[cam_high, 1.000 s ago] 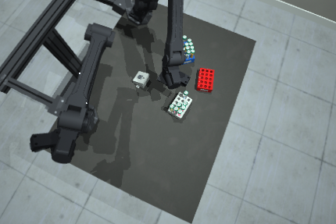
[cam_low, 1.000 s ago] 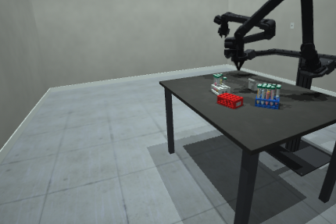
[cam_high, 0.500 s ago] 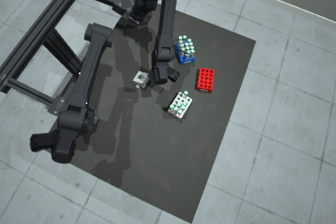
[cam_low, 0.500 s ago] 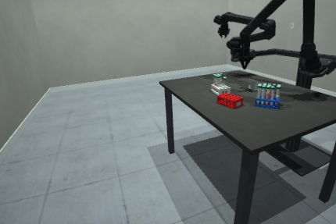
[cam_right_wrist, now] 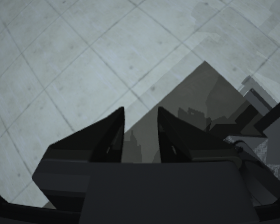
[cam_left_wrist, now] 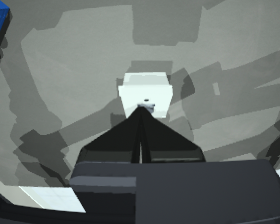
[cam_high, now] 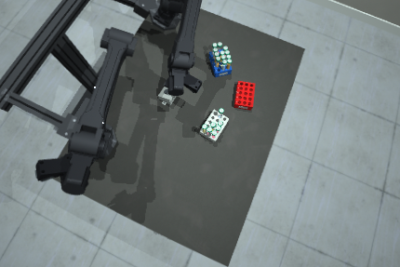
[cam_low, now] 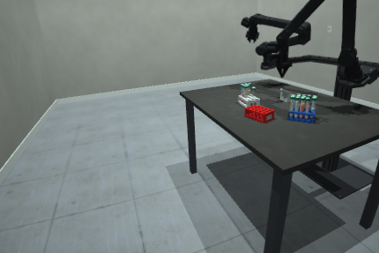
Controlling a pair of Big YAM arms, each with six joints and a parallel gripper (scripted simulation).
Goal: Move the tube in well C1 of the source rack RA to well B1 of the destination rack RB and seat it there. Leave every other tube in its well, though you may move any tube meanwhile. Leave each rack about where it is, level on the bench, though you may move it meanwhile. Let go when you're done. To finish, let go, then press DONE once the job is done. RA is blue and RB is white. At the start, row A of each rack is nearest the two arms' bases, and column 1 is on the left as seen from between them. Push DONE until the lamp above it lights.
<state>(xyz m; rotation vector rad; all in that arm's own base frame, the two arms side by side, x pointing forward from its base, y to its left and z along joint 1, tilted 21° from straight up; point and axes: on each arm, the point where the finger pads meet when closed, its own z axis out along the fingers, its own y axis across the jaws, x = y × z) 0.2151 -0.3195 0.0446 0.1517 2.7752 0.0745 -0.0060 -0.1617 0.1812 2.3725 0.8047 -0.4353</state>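
The blue rack RA (cam_high: 220, 67) (cam_low: 303, 116) stands at the back of the dark table with several green-capped tubes in it. A corner of it shows in the left wrist view (cam_left_wrist: 4, 17). The white rack RB (cam_high: 216, 122) (cam_low: 248, 100) also holds several tubes. The white DONE button box (cam_high: 165, 97) (cam_low: 284, 95) (cam_left_wrist: 146, 90) sits left of the racks. My left gripper (cam_high: 172, 89) (cam_low: 284, 70) (cam_left_wrist: 140, 113) is shut and empty, its tip just over the box's button. My right gripper (cam_high: 45, 170) (cam_low: 252, 35) (cam_right_wrist: 141, 113) is partly open and empty, high over the table's edge.
An empty red rack (cam_high: 245, 95) (cam_low: 259, 114) stands between the blue and white racks. A dark aluminium frame (cam_high: 42, 45) carries both arm bases at the left edge of the table. The tiled floor (cam_right_wrist: 75, 60) lies below the right gripper.
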